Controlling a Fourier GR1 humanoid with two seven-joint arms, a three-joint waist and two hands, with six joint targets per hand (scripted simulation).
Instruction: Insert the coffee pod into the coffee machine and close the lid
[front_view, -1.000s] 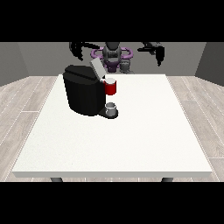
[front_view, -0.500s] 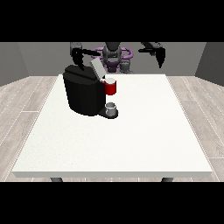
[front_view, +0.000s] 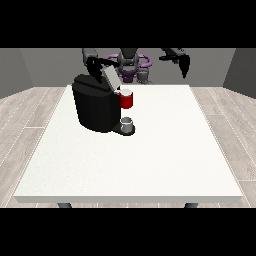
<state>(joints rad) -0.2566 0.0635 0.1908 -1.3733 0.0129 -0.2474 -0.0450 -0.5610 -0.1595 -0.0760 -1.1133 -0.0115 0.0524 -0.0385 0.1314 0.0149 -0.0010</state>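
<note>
The black coffee machine (front_view: 95, 107) stands on the left half of the white table (front_view: 165, 150). Its grey lid (front_view: 111, 78) is tilted up and open. At its front is a red brew head (front_view: 127, 101) with a pale round top, above a small grey cup (front_view: 127, 123) on the machine's base. I cannot make out a separate coffee pod. The hand at the view's left (front_view: 92, 65) hovers just behind and above the lid's upper edge. The hand at the view's right (front_view: 183, 63) is raised over the far right table edge, with its fingers hanging down and holding nothing.
The robot's purple and grey torso (front_view: 131, 65) sits behind the far table edge. Grey walls and a wooden floor surround the table.
The hand at the view's left has lowered and come in toward the open lid. The hand at the view's right has drifted slightly right and down. The lid stays up.
</note>
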